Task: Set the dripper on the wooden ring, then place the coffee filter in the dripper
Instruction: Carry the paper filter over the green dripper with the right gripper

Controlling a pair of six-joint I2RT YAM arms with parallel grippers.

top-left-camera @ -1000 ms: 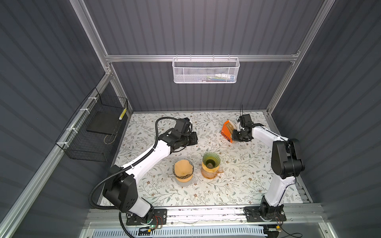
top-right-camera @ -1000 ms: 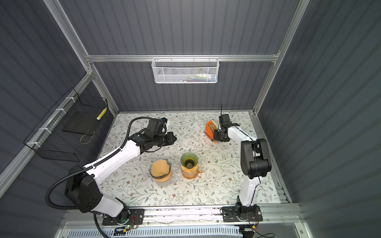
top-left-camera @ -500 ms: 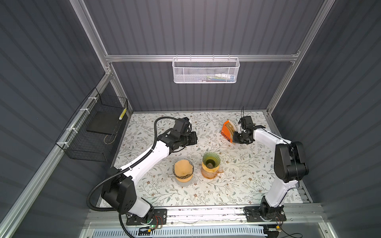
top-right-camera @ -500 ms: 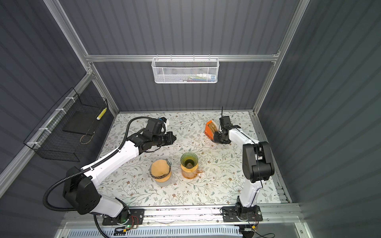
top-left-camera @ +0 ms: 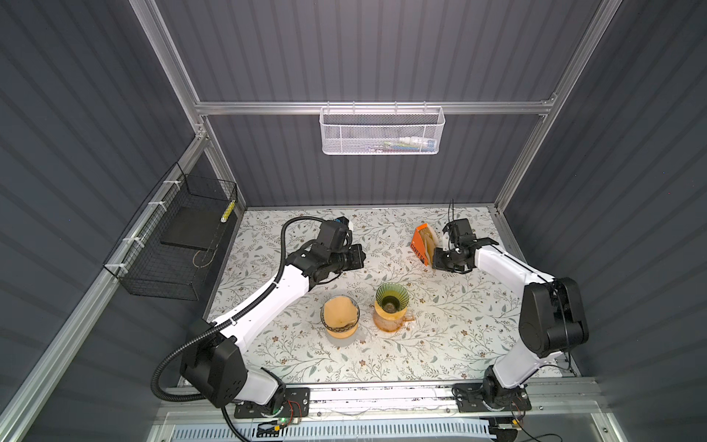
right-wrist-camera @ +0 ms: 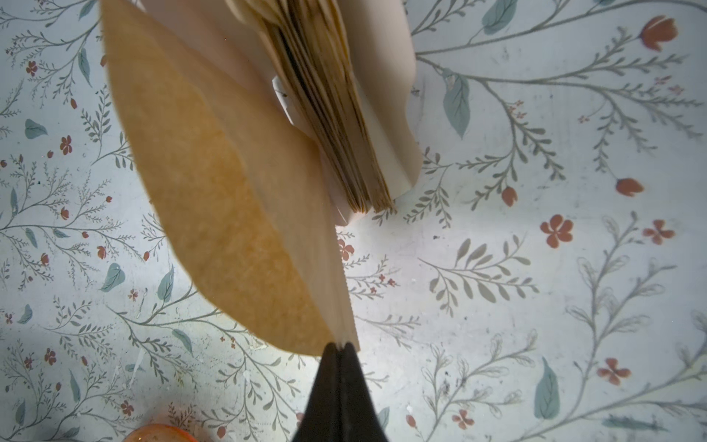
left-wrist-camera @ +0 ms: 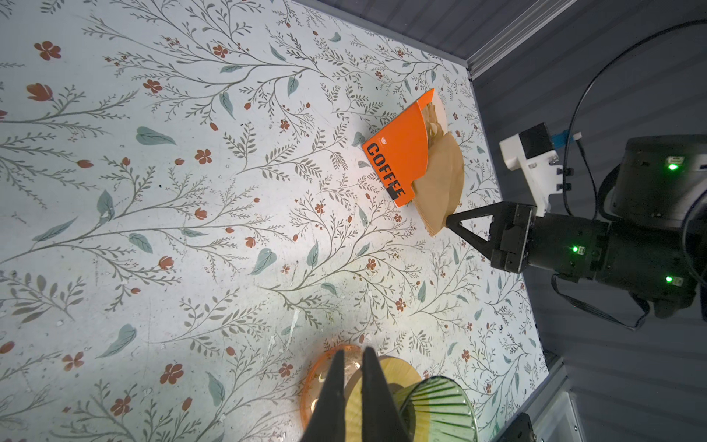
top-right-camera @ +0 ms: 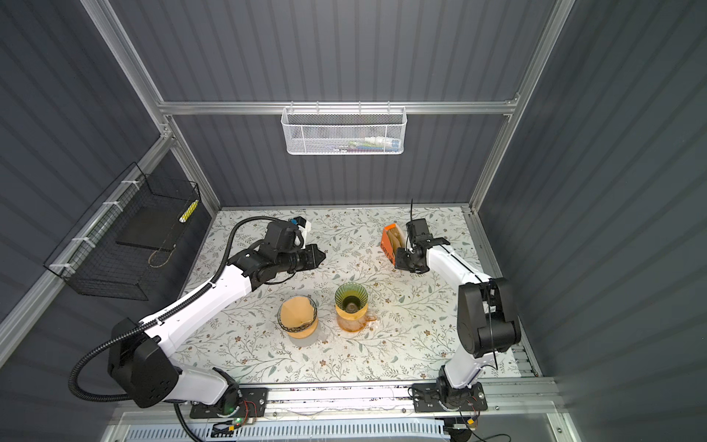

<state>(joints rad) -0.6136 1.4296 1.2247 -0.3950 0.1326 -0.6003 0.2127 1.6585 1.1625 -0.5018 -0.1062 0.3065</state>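
We read one word only: COFFEE, in black capitals along one edge of the orange filter box [left-wrist-camera: 398, 160]. A small pale mark beside it is too small to read. In both top views the same lettering [top-left-camera: 418, 250] shows only in part. Print on the packets in the white mesh basket [top-left-camera: 382, 111] is illegible.

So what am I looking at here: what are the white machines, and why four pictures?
Two white robot arms, left and right, stand at a flowery table. Two pictures come from two cameras overhead; the other two from cameras on the arms' wrists. On the table: an orange box of coffee filters, an empty green dripper on an amber jug, and a second dripper already lined with paper. The right gripper is shut on one brown filter at the box. The left gripper is shut and holds nothing.
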